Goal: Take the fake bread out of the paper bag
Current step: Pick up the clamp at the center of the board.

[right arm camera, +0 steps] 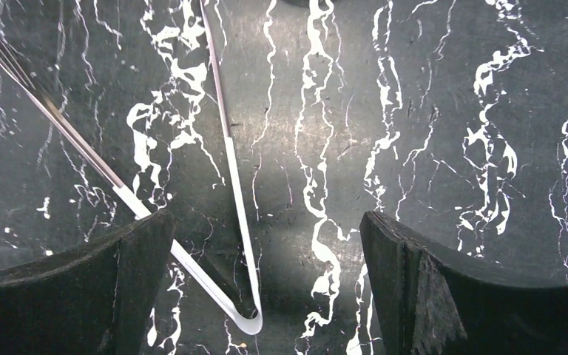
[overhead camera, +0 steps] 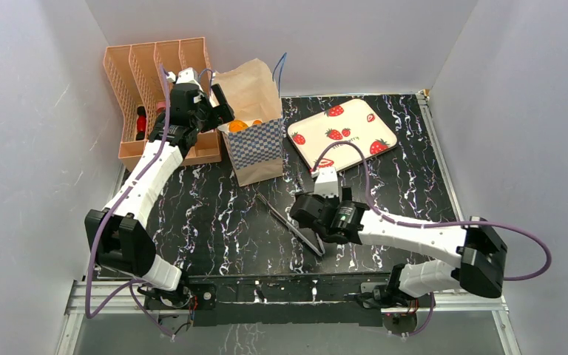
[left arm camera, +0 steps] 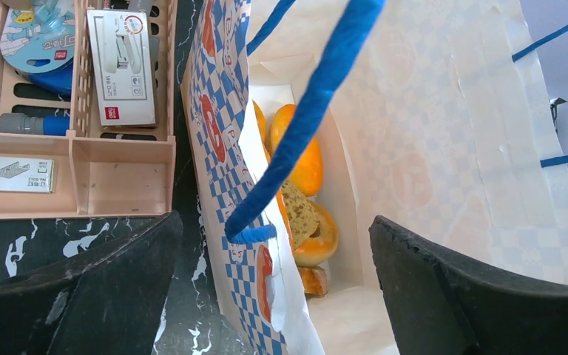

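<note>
The paper bag (overhead camera: 258,146) stands at the back of the table, left of centre, with its mouth open. In the left wrist view the bag's white inside (left arm camera: 429,133) holds the fake bread: an orange-glazed loaf (left arm camera: 305,151), a brown toast slice (left arm camera: 299,214), a golden donut (left arm camera: 324,238) and a brown roll (left arm camera: 312,280). A blue cord handle (left arm camera: 307,122) crosses the view. My left gripper (overhead camera: 220,112) (left arm camera: 275,225) is open above the bag's left wall, one finger outside and one over the inside, holding nothing. My right gripper (overhead camera: 305,213) (right arm camera: 266,222) is open and empty, low over the table.
Metal tongs (overhead camera: 293,225) lie on the black marbled table; their bend (right arm camera: 248,319) is between my right fingers. A strawberry-print tray (overhead camera: 342,134) lies right of the bag. A peach file rack (overhead camera: 155,92) with small stationery stands just left of the bag (left arm camera: 74,155).
</note>
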{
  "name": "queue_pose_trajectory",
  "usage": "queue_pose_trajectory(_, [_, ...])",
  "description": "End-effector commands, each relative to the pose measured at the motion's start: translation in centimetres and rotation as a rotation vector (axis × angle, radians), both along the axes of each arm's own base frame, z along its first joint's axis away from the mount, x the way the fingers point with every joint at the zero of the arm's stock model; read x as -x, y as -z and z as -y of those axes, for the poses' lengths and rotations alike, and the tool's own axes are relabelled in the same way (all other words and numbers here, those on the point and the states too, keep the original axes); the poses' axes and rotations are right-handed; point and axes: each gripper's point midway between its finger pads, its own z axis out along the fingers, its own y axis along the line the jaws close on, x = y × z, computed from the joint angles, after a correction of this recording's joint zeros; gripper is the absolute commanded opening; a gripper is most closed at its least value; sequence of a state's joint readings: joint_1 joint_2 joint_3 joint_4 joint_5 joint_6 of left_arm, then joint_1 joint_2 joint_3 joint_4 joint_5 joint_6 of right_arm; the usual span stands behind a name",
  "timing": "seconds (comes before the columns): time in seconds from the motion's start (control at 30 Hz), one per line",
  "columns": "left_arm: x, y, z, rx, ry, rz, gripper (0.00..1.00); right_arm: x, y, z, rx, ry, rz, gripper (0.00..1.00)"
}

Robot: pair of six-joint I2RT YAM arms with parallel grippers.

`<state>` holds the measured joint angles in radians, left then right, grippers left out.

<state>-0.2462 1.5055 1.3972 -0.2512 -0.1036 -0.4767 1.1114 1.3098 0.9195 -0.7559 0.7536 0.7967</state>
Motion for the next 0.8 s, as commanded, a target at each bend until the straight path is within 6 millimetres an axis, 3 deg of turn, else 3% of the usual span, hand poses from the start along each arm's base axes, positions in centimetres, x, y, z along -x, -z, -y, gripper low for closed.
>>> queue_pose_trajectory(0.0, [0.7, -3.2, 0.3, 0.009, 0.03, 0.065, 0.98, -1.0, -4.6, 0.8, -0.105, 0.076, 0.115, 0.98])
queue_pose_trajectory(0.27, [0.1, -3.2, 0.4, -0.008, 0.039, 0.069, 0.98, -0.1, -4.2, 1.7, -0.093, 0.029, 0.098, 0.98])
queue_pose_trajectory(0.47, [-0.9, -2.5, 0.3, -0.031, 0.03, 0.055, 0.98, 0.1, -3.3, 0.3, -0.126, -0.074, 0.094, 0.98])
queue_pose_trajectory(0.77, [-2.9, -0.6, 0.5, -0.07, 0.033, 0.011, 0.98, 0.0, 0.6, -2.1, -0.073, -0.187, 0.037, 0.98])
